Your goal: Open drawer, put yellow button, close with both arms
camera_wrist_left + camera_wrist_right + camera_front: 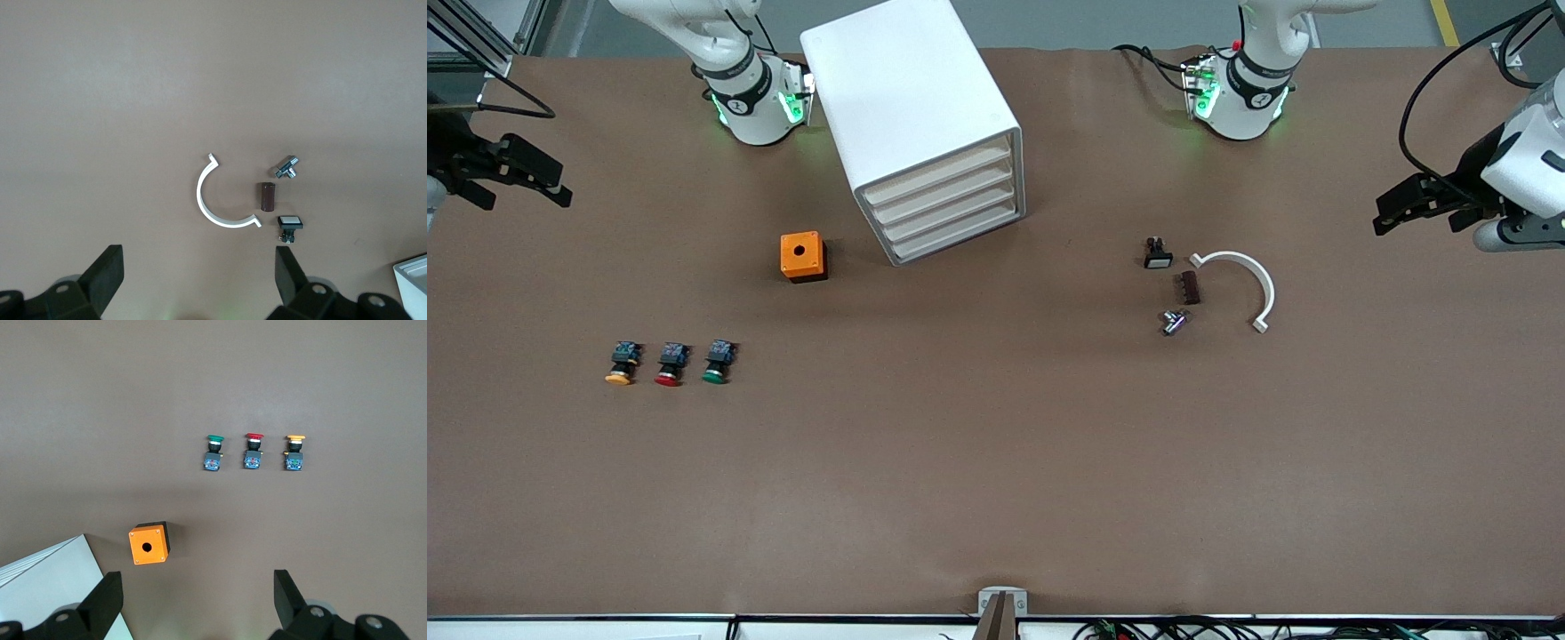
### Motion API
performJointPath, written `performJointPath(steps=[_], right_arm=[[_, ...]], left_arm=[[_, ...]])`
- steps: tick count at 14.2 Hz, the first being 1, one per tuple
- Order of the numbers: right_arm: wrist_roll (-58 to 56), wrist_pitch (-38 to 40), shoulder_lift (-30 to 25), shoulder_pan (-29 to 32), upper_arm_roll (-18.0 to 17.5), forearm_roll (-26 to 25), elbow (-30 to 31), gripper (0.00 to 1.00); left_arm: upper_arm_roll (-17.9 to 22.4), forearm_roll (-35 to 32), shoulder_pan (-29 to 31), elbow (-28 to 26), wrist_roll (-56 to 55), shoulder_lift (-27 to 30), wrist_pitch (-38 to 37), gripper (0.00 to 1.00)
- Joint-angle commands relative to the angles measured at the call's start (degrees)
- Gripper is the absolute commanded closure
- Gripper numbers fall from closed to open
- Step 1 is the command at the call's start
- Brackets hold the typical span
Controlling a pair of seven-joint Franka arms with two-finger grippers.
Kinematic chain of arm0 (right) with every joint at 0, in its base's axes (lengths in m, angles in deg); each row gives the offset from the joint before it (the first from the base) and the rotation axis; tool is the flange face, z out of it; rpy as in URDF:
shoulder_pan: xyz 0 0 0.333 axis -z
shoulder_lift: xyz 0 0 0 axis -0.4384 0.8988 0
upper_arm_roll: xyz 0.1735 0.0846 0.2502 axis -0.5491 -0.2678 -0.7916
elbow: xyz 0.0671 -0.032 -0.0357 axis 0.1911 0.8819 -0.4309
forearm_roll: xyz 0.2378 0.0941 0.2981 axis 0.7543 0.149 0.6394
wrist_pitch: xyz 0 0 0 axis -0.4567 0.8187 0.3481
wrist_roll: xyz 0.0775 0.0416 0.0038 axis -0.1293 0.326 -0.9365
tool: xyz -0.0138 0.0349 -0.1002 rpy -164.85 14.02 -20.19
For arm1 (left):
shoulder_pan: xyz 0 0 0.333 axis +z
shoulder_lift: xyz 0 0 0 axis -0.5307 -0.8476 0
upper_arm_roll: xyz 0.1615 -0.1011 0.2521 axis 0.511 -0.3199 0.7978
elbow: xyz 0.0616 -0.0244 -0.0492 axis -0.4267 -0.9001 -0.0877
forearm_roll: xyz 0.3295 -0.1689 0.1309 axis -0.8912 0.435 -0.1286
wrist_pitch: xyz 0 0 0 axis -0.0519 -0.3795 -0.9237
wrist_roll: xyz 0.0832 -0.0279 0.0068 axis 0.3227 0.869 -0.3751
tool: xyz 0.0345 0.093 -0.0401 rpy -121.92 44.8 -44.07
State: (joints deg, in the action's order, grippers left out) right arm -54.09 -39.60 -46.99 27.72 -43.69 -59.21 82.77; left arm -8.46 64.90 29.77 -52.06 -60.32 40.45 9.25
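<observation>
Front view | right gripper (525, 178) spread, empty, waiting at the right arm's table end | yellow button (621, 363) well clear of its fingers, beside red button (670, 364) | drawer (938, 176) shut | left gripper (1414, 206) spread, empty, moving.

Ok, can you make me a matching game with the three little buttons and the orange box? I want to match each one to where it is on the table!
Things:
1. yellow button
2. red button
3. green button
4. orange box

Places:
A. in the middle of the row of three
B. beside the white cabinet
C. end of the row nearest the right arm's end of the table
D. end of the row nearest the orange box

Pairs: 1-C, 2-A, 3-D, 4-B
</observation>
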Motion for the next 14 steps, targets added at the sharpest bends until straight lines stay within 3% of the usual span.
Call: performJointPath(steps=[1,7,14], right_arm=[[-0.3,-0.2,-1.7,0.1,-0.3,-0.8,1.6,0.0],[-0.3,-0.2,-1.7,0.2,-0.3,-0.8,1.6,0.0],[-0.3,-0.7,-1.7,0.4,-0.2,-0.9,1.5,0.0]], left_arm=[[-0.3,0.5,-0.3,1.6,-3.9,-4.8,-0.4,0.0],[-2.0,1.3,-3.1,1.5,-17.3,-14.7,2.3,0.0],[-2.1,2.5,-12.7,3.5,-42.2,-21.4,2.8,0.0]])
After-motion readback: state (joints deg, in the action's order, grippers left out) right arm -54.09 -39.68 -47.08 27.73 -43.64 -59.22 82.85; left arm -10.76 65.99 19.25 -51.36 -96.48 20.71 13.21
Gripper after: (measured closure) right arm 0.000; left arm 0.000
